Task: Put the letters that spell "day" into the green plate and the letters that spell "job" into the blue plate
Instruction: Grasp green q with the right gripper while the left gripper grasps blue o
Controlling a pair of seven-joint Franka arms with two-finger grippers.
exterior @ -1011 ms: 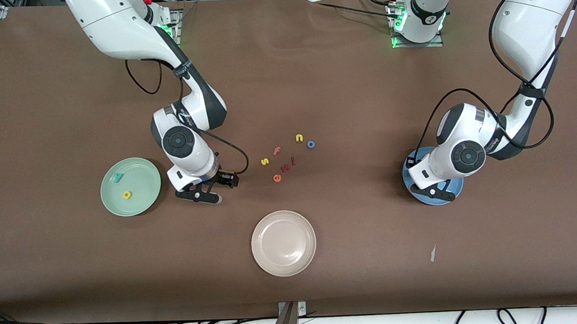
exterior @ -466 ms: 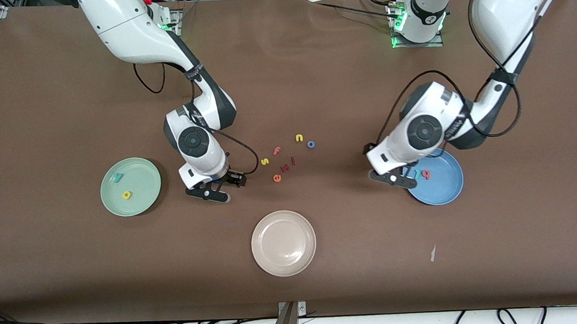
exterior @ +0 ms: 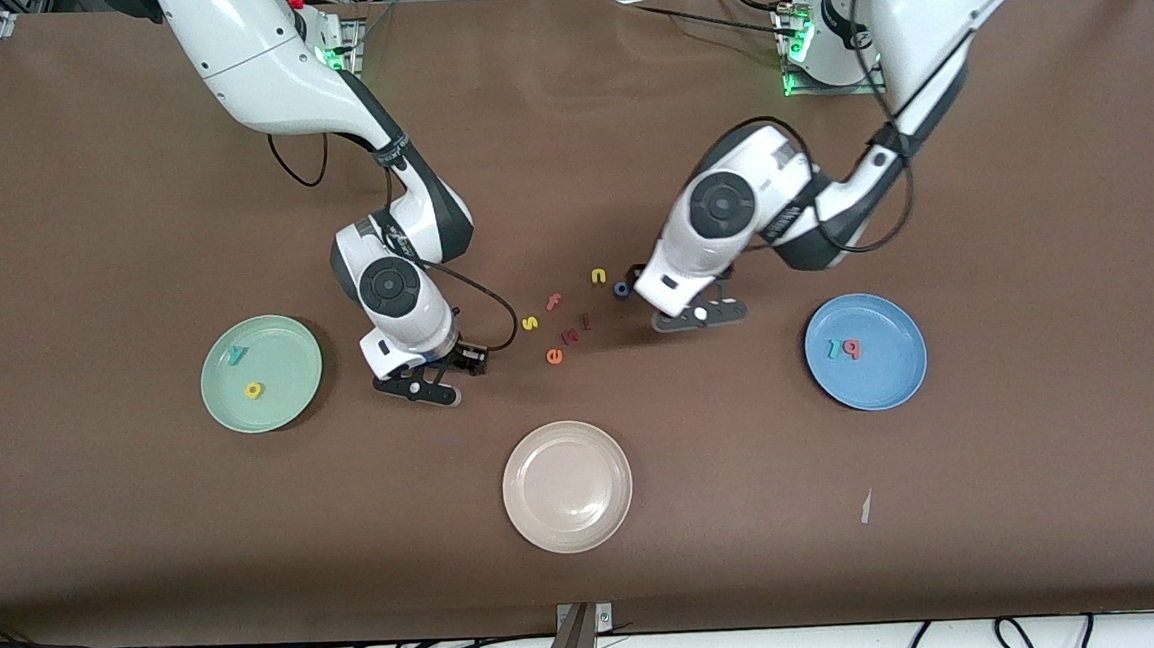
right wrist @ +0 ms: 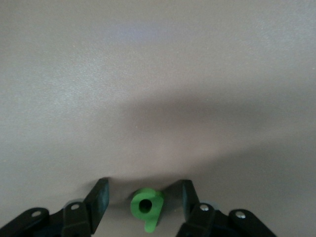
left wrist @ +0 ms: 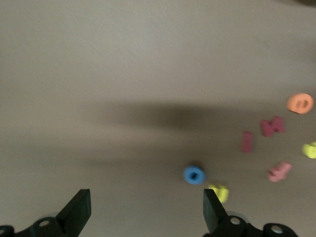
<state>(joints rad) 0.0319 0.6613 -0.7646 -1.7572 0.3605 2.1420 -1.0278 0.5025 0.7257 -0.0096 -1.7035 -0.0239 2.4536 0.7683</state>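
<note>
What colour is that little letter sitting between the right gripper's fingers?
Green, the d; it shows best in the right wrist view.

brown table [exterior: 851, 548]. mint-green plate [exterior: 283, 350] holds teal y [exterior: 235, 356], yellow a [exterior: 253, 390]. blue plate [exterior: 886, 380]: teal j [exterior: 834, 349], pink b [exterior: 851, 348]. beige plate [exterior: 567, 486]. blue o [left wrist: 194, 175], yellow n [exterior: 598, 277], yellow s [exterior: 530, 323], orange e [exterior: 554, 356], green d [right wrist: 146, 207].

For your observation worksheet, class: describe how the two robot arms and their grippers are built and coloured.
Both arms have glossy white shells with dark grey joint sections and round dark caps on the wrists. Loose black cables loop along each forearm. The left gripper and right gripper have black fingers. Green lights glow at the bases.
</note>
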